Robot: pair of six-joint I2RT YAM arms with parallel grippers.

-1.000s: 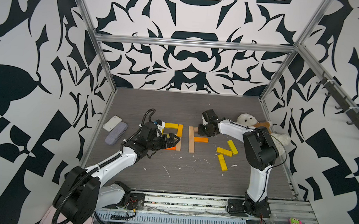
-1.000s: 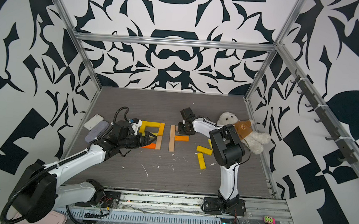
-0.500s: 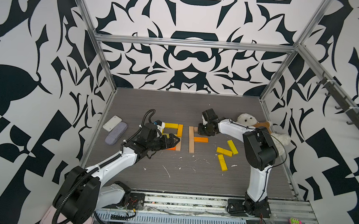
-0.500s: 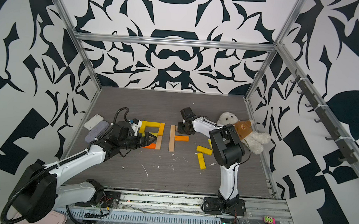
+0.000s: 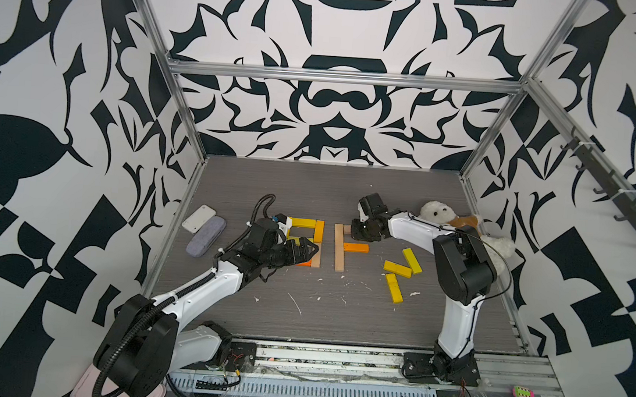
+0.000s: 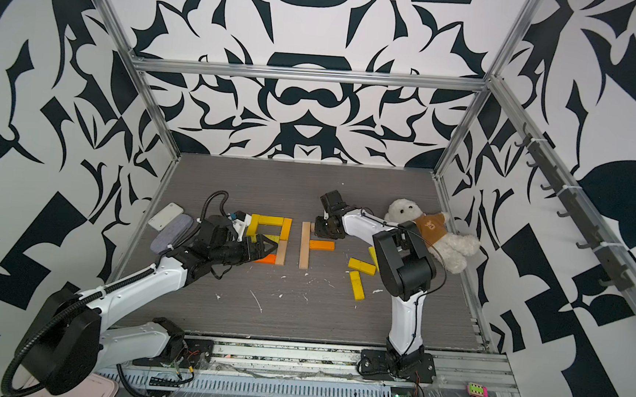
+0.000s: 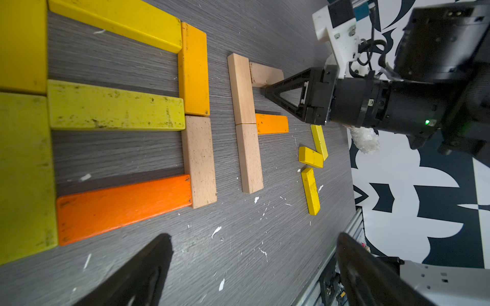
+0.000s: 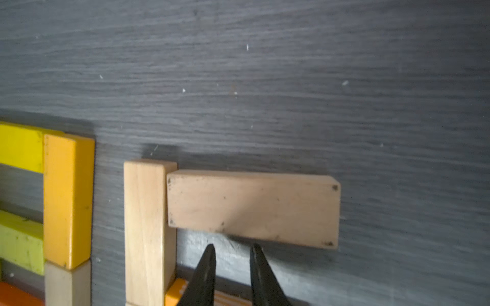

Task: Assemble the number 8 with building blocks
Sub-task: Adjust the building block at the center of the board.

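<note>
Jaws of my right gripper stand a narrow gap apart, clamped on nothing, tips just beside the long edge of the tan top block. This stance suits nudging it square against the tan upright, which its end touches. The orange middle block abuts that upright further along. My left gripper hangs wide apart and empty by the lower part of the completed 8, probably clear of it. Three loose yellow blocks lie near my right arm, within reach for the missing strokes.

Black-and-white patterned walls enclose the grey wood-grain tabletop on 3 sides. Aluminium frame bars run above it.
</note>
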